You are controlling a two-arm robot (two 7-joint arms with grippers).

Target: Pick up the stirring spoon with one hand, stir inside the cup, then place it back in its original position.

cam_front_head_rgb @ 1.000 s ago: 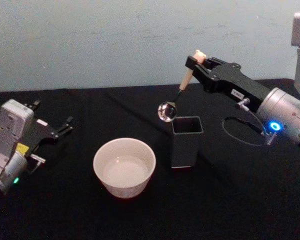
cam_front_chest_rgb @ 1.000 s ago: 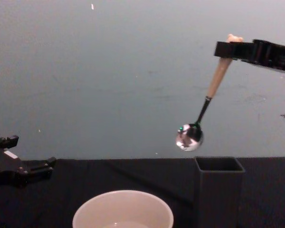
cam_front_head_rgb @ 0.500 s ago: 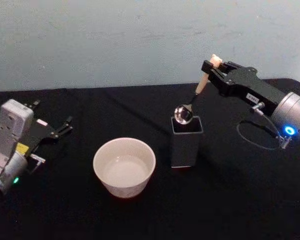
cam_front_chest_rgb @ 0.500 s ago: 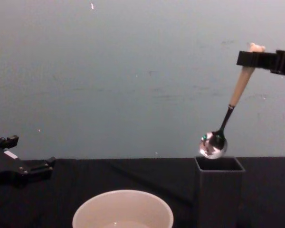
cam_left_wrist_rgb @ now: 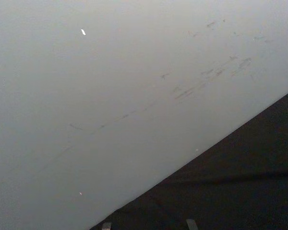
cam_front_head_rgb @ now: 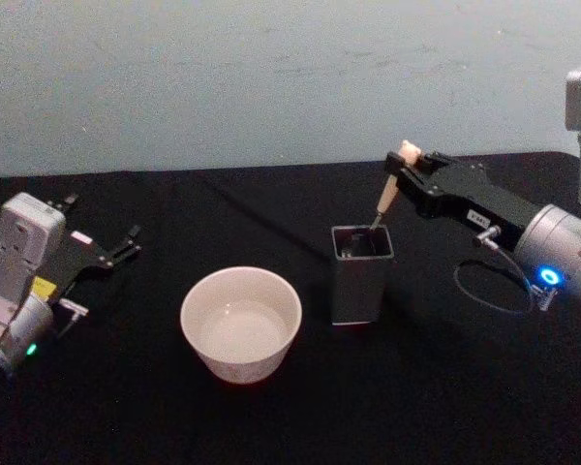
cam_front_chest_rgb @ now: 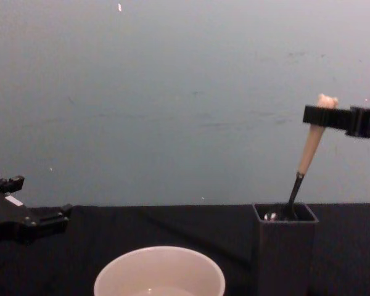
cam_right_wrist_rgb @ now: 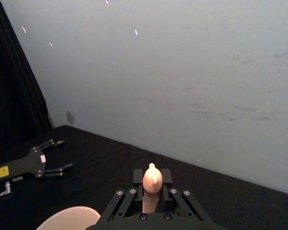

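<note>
- The table [cam_front_head_rgb: 271, 426], under a black cloth, carries everything; the step in hand looks like the last one, putting the spoon back in its holder.
- The cup [cam_front_head_rgb: 240, 324] stands at the middle of the head view, with the grey holder box [cam_front_head_rgb: 360, 274] just beside it at 3 o'clock.
- The right gripper [cam_front_head_rgb: 403, 174], at 1 o'clock from the box, pinches the spoon [cam_front_chest_rgb: 309, 150] just under its bear head.
- The spoon hangs tilted, its bowl already inside the box.
- Next move, by my judgement: lower a little, then release.
- The left gripper [cam_front_head_rgb: 126, 244] is parked at 9 o'clock, fingers spread, well apart from the cup.
</note>
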